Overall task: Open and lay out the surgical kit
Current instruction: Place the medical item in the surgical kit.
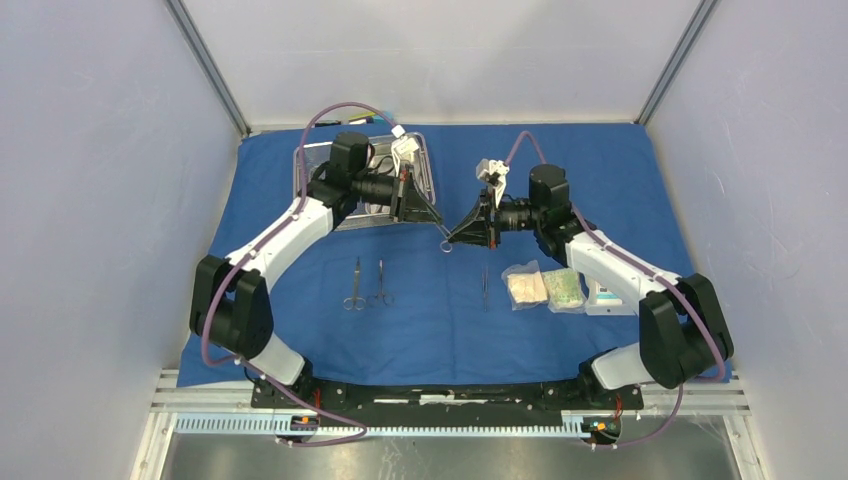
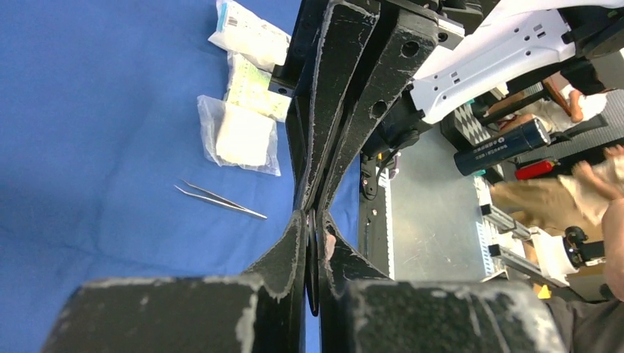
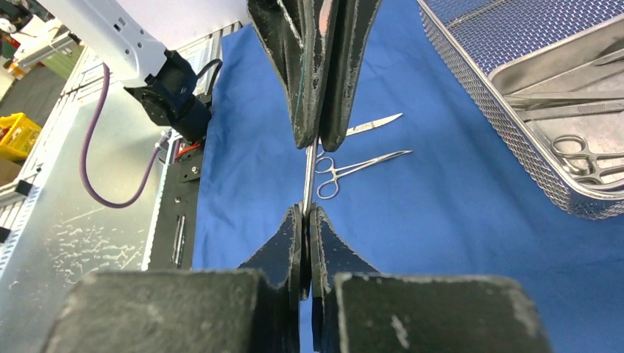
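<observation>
Slim steel scissors-like instrument (image 3: pixel 309 173) is clamped mid-air over the large blue cloth wrap (image 1: pixel 430 320), both left gripper (image 3: pixel 318 143) and right gripper (image 3: pixel 307 215) closed on it tip to tip; advise the left frees it only once the right's hold looks square, avoiding a drop.

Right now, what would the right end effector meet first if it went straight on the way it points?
The left end effector, almost tip to tip with the right end effector; both are shut on one slim instrument between them.
</observation>
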Action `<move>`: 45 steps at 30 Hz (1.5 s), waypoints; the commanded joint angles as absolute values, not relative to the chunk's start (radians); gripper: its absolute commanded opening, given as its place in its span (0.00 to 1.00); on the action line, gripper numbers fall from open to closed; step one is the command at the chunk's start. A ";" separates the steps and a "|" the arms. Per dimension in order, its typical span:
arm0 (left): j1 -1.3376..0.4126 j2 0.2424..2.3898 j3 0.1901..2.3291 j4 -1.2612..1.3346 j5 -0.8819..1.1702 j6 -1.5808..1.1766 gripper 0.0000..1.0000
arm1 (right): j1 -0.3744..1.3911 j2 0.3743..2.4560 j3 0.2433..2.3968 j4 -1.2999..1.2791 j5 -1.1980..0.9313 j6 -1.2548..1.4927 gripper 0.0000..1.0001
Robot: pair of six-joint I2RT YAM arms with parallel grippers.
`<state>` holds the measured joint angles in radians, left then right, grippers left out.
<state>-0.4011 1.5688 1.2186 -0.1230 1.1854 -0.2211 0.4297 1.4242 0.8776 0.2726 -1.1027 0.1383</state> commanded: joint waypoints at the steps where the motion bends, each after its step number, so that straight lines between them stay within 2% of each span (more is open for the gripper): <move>1: -0.401 1.529 1.269 -0.119 1.173 -0.195 0.14 | 0.442 1.415 0.918 0.364 -1.124 0.164 0.00; 4: -0.393 1.516 1.265 -0.104 1.079 -0.215 0.50 | 0.441 1.404 0.941 0.354 -1.067 0.165 0.00; 7: -0.377 1.491 1.237 -0.038 0.956 -0.297 0.77 | 0.442 1.410 0.996 0.289 -0.993 0.136 0.00; 9: -0.370 1.479 1.215 0.047 0.892 -0.377 0.89 | 0.442 1.417 1.029 0.253 -0.940 0.120 0.00; 12: -0.364 1.459 1.204 0.089 0.782 -0.485 0.99 | 0.441 1.425 1.070 0.207 -0.841 0.113 0.00; 15: -0.366 1.448 1.218 0.077 0.701 -0.567 1.00 | 0.443 1.438 1.120 0.114 -0.720 0.090 0.00; 19: -0.382 1.477 1.292 -0.088 0.603 -0.597 1.00 | 0.460 1.454 1.156 0.046 -0.597 0.071 0.00; 25: -0.408 1.518 1.345 -0.128 0.548 -0.686 0.99 | 0.508 1.465 1.182 0.002 -0.473 0.055 0.00; 34: -0.436 1.573 1.411 -0.229 0.441 -0.721 0.81 | 0.534 1.464 1.177 -0.021 -0.411 0.059 0.00; 39: -0.439 1.568 1.409 -0.229 0.445 -0.730 0.64 | 0.534 1.463 1.172 -0.020 -0.387 0.068 0.00; 45: -0.449 1.587 1.418 -0.220 0.449 -0.729 0.52 | 0.535 1.474 1.171 -0.011 -0.396 0.083 0.00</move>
